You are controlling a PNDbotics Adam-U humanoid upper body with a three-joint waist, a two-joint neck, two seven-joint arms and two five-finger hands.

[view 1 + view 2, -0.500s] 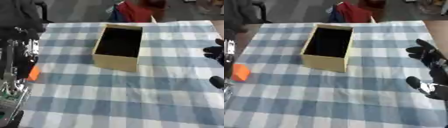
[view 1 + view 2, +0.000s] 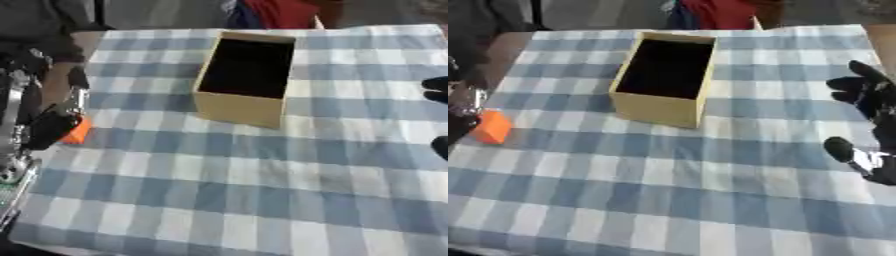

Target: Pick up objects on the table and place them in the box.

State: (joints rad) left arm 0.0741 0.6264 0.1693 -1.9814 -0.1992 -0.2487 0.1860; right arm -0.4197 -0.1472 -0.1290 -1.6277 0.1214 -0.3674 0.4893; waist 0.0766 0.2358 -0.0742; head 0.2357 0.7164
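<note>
While the right hand (image 2: 872, 100) rests open at right, the left hand (image 2: 48, 127), fingers unclear, meets the orange block (image 2: 492, 127) at left of the box (image 2: 662, 80); seemingly light, rigid; grip opposite faces.

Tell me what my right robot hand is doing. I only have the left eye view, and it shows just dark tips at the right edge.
Observer: In the right eye view the right robot hand shows nearly whole. It is open, fingers spread, holding nothing, over the cloth's right edge.
Operator: And the orange block? Something dark covers part of it here.
Observer: In the right eye view the orange block shows whole, lying on the checked cloth to the left of the box and apart from it.
</note>
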